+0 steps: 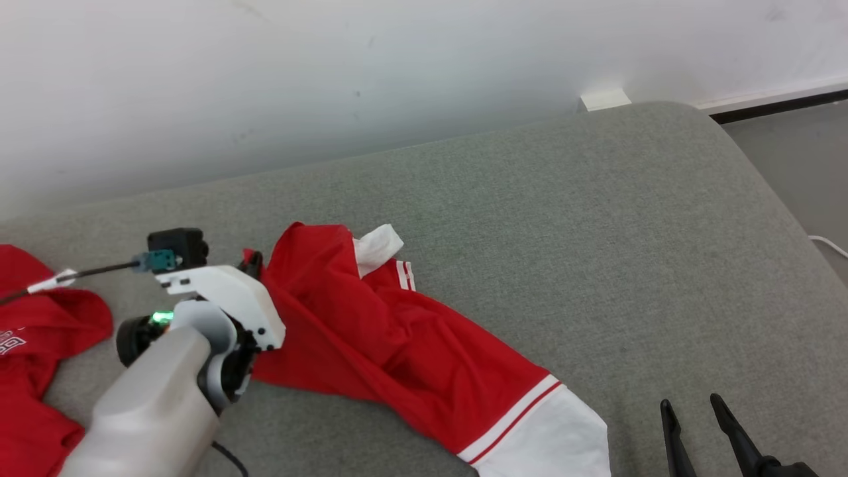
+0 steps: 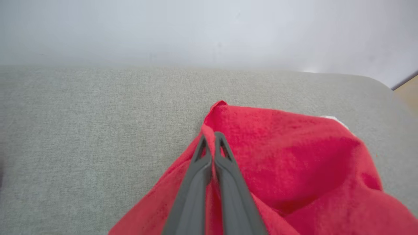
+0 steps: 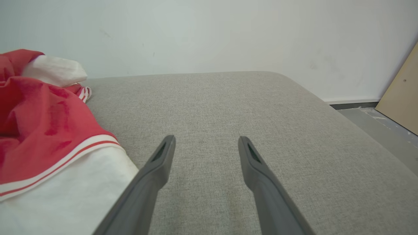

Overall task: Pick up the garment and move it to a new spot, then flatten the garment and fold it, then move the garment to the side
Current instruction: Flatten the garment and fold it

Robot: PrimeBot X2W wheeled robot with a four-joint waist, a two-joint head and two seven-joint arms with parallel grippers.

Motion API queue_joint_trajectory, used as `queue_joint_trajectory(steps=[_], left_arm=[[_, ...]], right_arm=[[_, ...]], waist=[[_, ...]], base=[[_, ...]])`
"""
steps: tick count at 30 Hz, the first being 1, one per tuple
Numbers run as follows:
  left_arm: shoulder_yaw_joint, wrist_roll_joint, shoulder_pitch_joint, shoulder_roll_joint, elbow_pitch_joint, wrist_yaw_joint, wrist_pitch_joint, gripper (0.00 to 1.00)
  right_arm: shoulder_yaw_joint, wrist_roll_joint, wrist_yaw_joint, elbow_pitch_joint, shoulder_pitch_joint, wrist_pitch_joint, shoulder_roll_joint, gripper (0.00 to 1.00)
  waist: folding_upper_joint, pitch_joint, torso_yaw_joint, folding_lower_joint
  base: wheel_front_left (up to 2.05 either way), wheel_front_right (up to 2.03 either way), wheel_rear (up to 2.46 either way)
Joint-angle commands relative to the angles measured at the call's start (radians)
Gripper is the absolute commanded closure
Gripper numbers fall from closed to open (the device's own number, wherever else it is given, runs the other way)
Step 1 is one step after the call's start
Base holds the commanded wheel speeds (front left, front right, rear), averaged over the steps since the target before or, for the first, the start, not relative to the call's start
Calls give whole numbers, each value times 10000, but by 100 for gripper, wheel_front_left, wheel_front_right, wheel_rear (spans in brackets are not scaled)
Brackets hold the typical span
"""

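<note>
A red garment (image 1: 397,344) with white trim and a white panel lies crumpled across the grey cushion (image 1: 563,218). My left gripper (image 1: 255,265) sits at its upper left edge, shut on a fold of the red cloth; in the left wrist view the two fingers (image 2: 212,135) press together with the red garment (image 2: 287,156) pinched between them and lifted slightly. My right gripper (image 1: 692,404) hovers open at the lower right, just right of the garment's white end (image 3: 65,195). The right wrist view shows its fingers (image 3: 205,140) spread over bare cushion.
A second red garment (image 1: 40,344) with white lettering lies at the far left edge. A white wall (image 1: 331,79) rises behind the cushion. The cushion's rounded edge drops to the grey floor (image 1: 808,159) at the right, where a tan board (image 3: 401,98) leans.
</note>
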Motion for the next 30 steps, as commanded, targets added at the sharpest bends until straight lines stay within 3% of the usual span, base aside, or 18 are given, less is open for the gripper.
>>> queue_joint_trajectory(steps=[1,6,10,16,23,24,25,26,30], left_arm=[[126,-82,367,-33,-216,11,-371,100],[530,-467,1716,78,-1744,270,-1494,100],[950,-648,3539,301,-3539,866,-2112,100],[2058,-247,6508,-86,-5905,1507,-2329,100],[3952,1782,8406,-1476,-6353,810,-2326,100],[4108,2107,8544,-1585,-6278,718,-2326,85],[4249,2386,8685,-1674,-6162,646,-2325,47],[4331,2630,8809,-1755,-6047,548,-2326,2],[4840,3833,9080,-1889,-5912,271,-2324,0]], right_arm=[[-90,-55,-29,13,142,9,-54,0],[-396,-50,-29,-86,525,10,-87,0],[-602,-45,-29,-151,850,9,-144,0],[-808,-38,-29,-307,1071,10,-210,0],[-733,-17,-29,-265,1060,10,-349,0],[-737,2,-29,-261,1023,9,-358,0],[-737,21,-29,-261,1010,10,-363,0],[-732,34,-29,-267,1006,9,-371,0],[-762,51,-29,-297,1101,9,-395,0]], waist=[[0,-139,143,0],[0,-486,653,0],[0,-748,1096,0],[0,-922,1726,0],[0,-1067,2144,0],[0,-1077,2155,0],[0,-1089,2161,0],[0,-1104,2163,0],[0,-1191,2151,0]], base=[[0,0,0],[0,0,0],[0,0,0],[0,0,0],[0,0,0],[0,0,0],[0,0,0],[0,0,0],[0,0,0]])
